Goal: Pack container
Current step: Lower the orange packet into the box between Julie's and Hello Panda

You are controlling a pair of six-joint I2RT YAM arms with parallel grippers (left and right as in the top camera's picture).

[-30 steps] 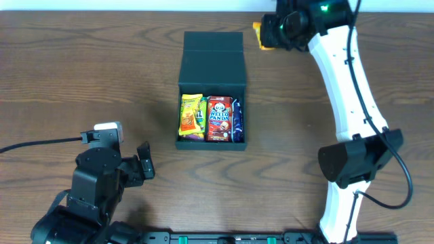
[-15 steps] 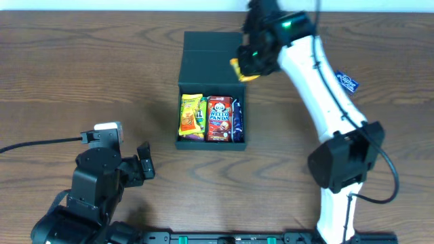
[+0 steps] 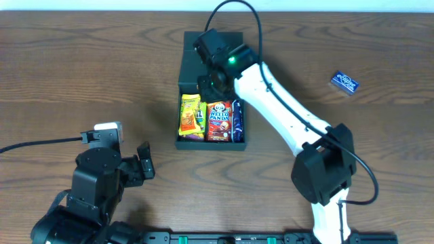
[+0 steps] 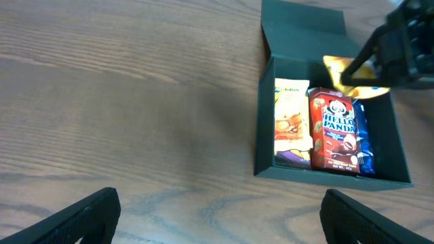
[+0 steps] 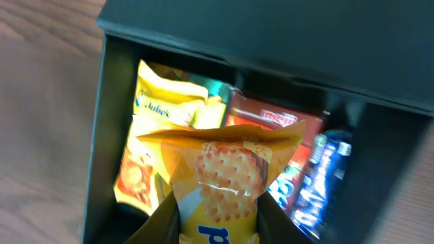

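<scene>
The black container [image 3: 182,74] stands open at the table's middle, its flap lid folded back. Inside lie a yellow packet [image 3: 192,115], a red Hello Panda packet [image 3: 218,120] and a blue packet [image 3: 237,120]. My right gripper [image 3: 211,85] hovers over the container's far empty part, shut on a yellow cracker packet [image 5: 227,179], which also shows in the left wrist view [image 4: 349,73]. The container also shows in the left wrist view [image 4: 263,122] and the right wrist view [image 5: 100,122]. My left gripper [image 4: 217,213] is open and empty over bare wood, near the front left.
A small blue packet [image 3: 344,82] lies on the wooden table at the far right. The left arm's base [image 3: 95,183] sits at the front left, with a cable trailing left. The right arm [image 3: 291,129] stretches across the table from the front right.
My right gripper has swung left from the table's far right to above the container, carrying the yellow cracker packet. The left arm has not moved.
</scene>
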